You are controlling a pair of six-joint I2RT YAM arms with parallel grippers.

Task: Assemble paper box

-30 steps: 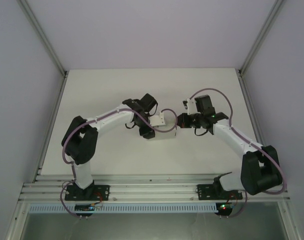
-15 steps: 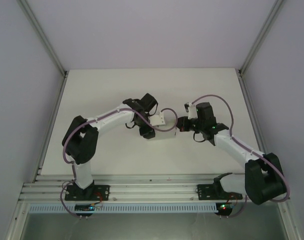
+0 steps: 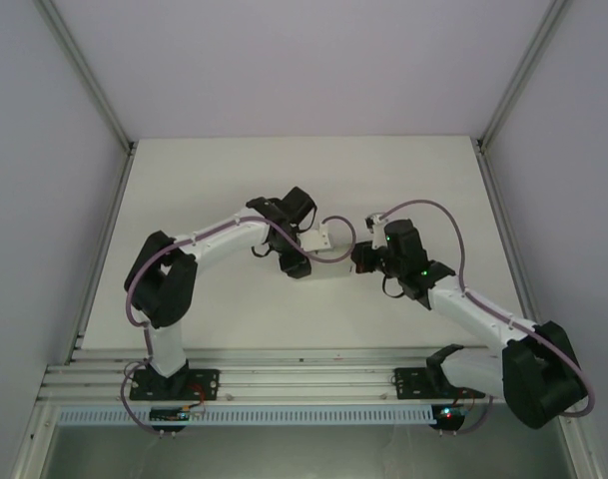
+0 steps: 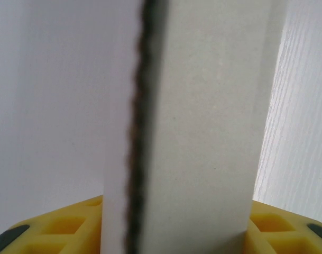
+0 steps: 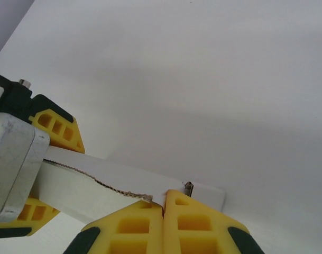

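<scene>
Evidently the thin, white, folded-card paper box [image 5: 113, 182] is held between the two arms near the middle of the white table top [image 5: 213, 79], and it appears to be raised clear of that surface. It is clamped across its flat faces by the yellow-fingered left gripper [image 4: 176, 233], one finger on each side, so that a rough, torn-looking edge is presented towards the other arm. At that free end the yellow-fingered right gripper [image 5: 163, 214] is set, its fingers brought together with no gap seen. A thin flap appears to be pinched between the tips. The arrangement is judged to serve folding: one end is anchored so that a flap at the other can be creased or tucked without the card sliding away.
</scene>
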